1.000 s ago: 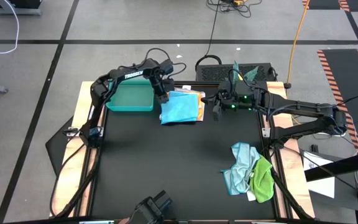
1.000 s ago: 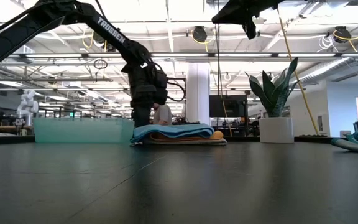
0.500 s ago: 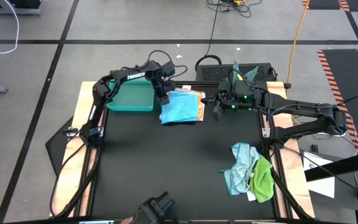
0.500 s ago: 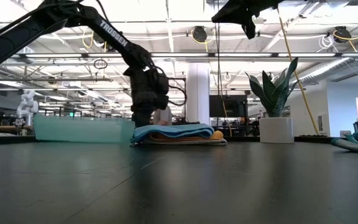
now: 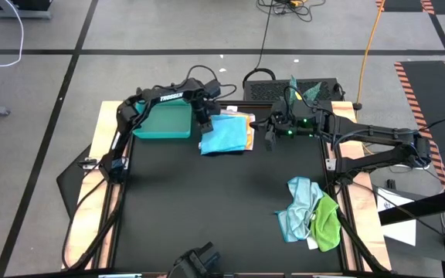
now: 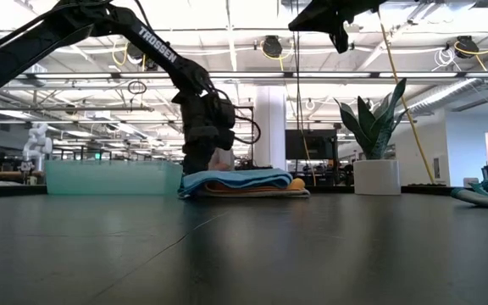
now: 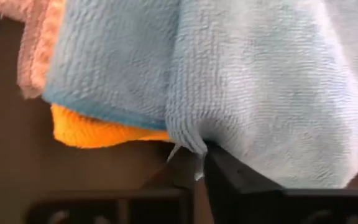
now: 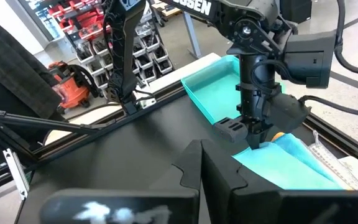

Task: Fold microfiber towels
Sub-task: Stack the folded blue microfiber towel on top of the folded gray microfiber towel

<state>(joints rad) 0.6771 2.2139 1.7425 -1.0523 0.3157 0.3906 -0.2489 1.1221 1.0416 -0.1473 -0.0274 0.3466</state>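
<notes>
Bright blue towel (image 5: 224, 136) upper centre of high view, folded rectangle, long axis roughly left-right, atop orange towel (image 5: 249, 133). Left gripper (image 5: 204, 128) pinching its left edge. Right gripper (image 5: 270, 141) clenched, empty, beside stack.

Left gripper (image 5: 202, 123) points straight down, fingers pinched; right gripper (image 5: 269, 142) hangs raised, fingers shut.

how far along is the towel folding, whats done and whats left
Done: a flat stack lies beside the teal tray, bright blue towel on top, a yellow-orange towel under it. In hand: the left gripper pinches the blue towel's edge. Left: a pale blue towel and green towel lie crumpled. The right gripper waits, shut, above the table.
</notes>
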